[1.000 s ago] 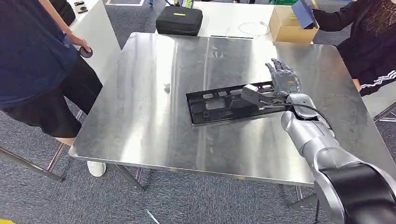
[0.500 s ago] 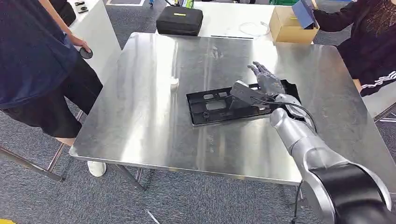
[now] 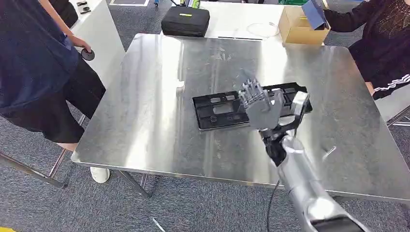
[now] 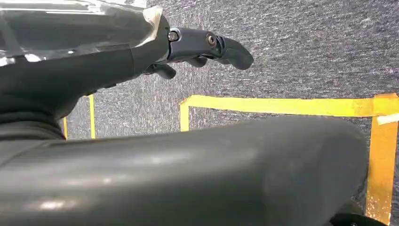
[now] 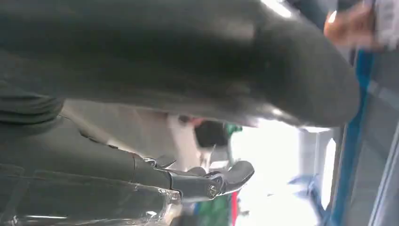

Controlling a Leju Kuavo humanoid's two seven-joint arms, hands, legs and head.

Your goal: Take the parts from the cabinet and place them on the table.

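Part (image 3: 227, 110) flat on table (image 3: 145, 96), behind raised, empty right hand (image 3: 258, 104) fingers (image 3: 247, 92)

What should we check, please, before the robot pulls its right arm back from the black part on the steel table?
1. Black part lies flat on the steel table: ok.
2. Part sits well inside the table's edges: ok.
3. Right hand holds nothing, fingers spread and raised: ok.
4. Right hand is clear of the part: cannot tell, since the hand overlaps it in the head view.
5. Left hand holds nothing, over the grey carpet with yellow tape: ok.
6. Withdrawal path free of people: ok, a person in dark blue and a person in black stand close to the table's sides, but away from the right arm.
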